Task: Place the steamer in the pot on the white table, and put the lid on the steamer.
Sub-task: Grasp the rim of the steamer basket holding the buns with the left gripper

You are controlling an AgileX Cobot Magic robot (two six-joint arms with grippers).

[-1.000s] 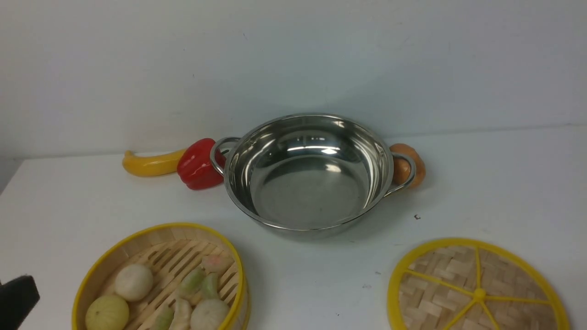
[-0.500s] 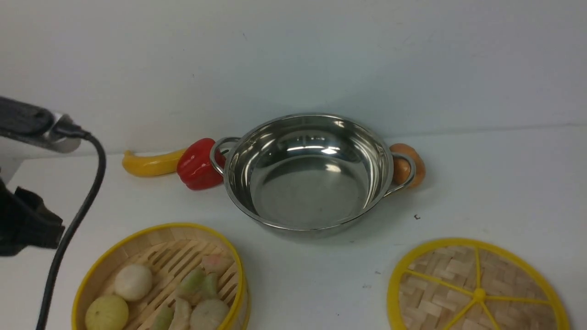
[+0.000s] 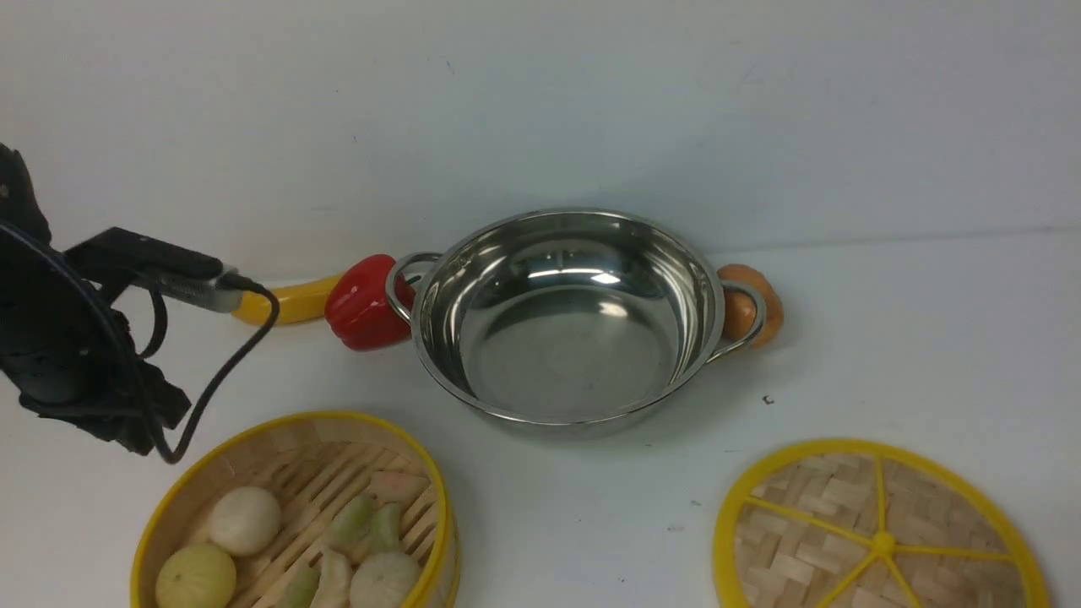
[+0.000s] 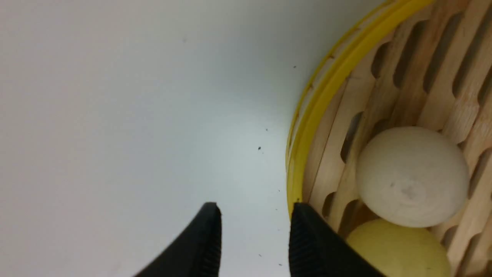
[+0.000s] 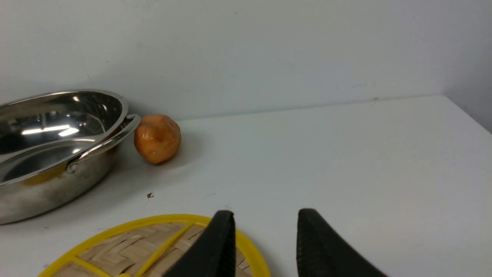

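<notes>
The steamer, a bamboo basket with yellow rims, stands at the front left of the white table with several buns in it. Behind it, in the middle, is the shiny pot, with nothing inside. The woven lid lies flat at the front right. My left arm hangs just left of the steamer. In the left wrist view my left gripper is open over bare table, one fingertip level with the steamer's rim. My right gripper is open and holds nothing, above the lid's edge.
A red pepper and a yellow banana-like fruit lie against the pot's left handle. An orange round fruit sits behind its right handle. A white wall closes the back. A black cable hangs from the left arm.
My left arm has come in from the left edge and now hangs lower, beside the steamer's far-left side. Pot, steamer and lid have not moved.
</notes>
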